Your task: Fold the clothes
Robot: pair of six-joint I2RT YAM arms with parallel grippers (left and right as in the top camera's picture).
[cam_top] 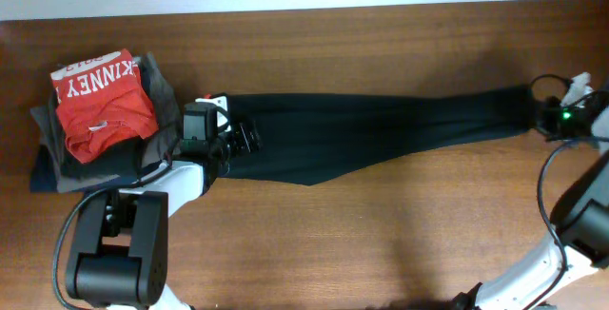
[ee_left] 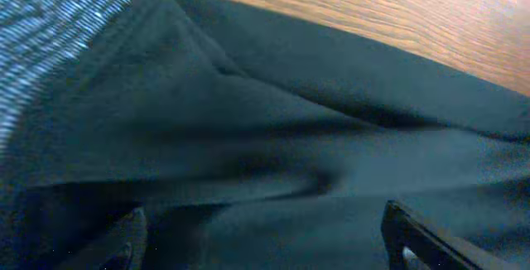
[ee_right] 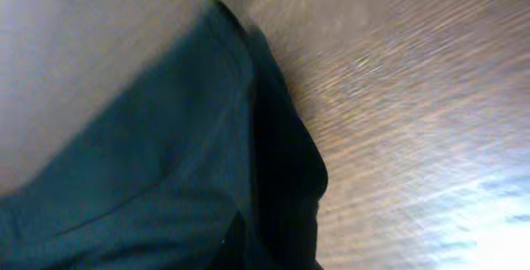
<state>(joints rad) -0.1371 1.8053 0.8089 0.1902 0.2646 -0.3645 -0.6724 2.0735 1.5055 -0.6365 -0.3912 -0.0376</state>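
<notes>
Overhead gives us one pair of black pants (cam_top: 381,125) stretched long across the worktop (cam_top: 381,234), waistband to the left and cuffs to the right, with two end effectors on it, one at each end. The left end effector (cam_top: 240,139) sits at the waistband with its fingers (ee_left: 431,237) spread wide over the cloth, while the right end effector (cam_top: 549,120) is pressed together, pinching the cuff end. Far left, one red T-shirt (cam_top: 100,101) tops one pile of folded garments (cam_top: 57,163).
</notes>
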